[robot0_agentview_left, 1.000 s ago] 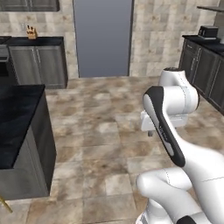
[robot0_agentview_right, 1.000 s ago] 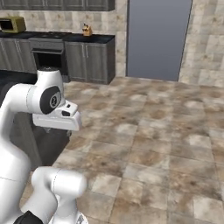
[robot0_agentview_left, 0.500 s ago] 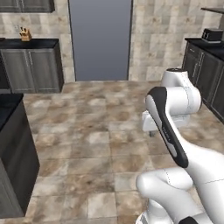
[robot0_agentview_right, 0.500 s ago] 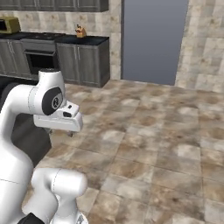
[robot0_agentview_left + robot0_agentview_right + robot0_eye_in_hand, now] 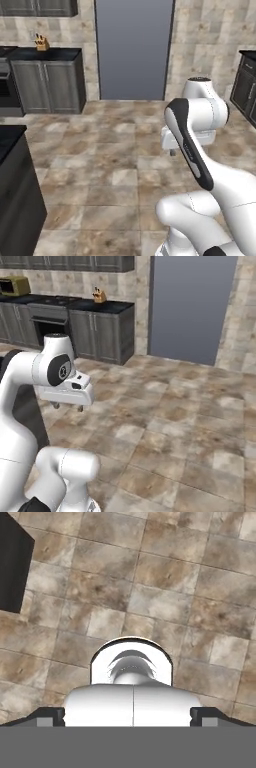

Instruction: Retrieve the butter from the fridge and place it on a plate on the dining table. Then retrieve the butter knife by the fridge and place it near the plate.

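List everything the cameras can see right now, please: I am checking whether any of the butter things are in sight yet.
Tall grey panel: one, blue-grey, in the far wall, straight ahead; whether it is the fridge cannot be told.
Base cabinets: two runs, grey-brown with black tops, one left of the panel and one right of it.
Knife block: one, tan, on the left black top.
Oven: one, dark, built into the left cabinet run.
Microwave: one, yellowish, on the far left counter.
Black block: one, near left, on the floor.
Floor: brown stone tiles.
No butter, plate or knife seen.
Arm: one, white, folded; fingers open.
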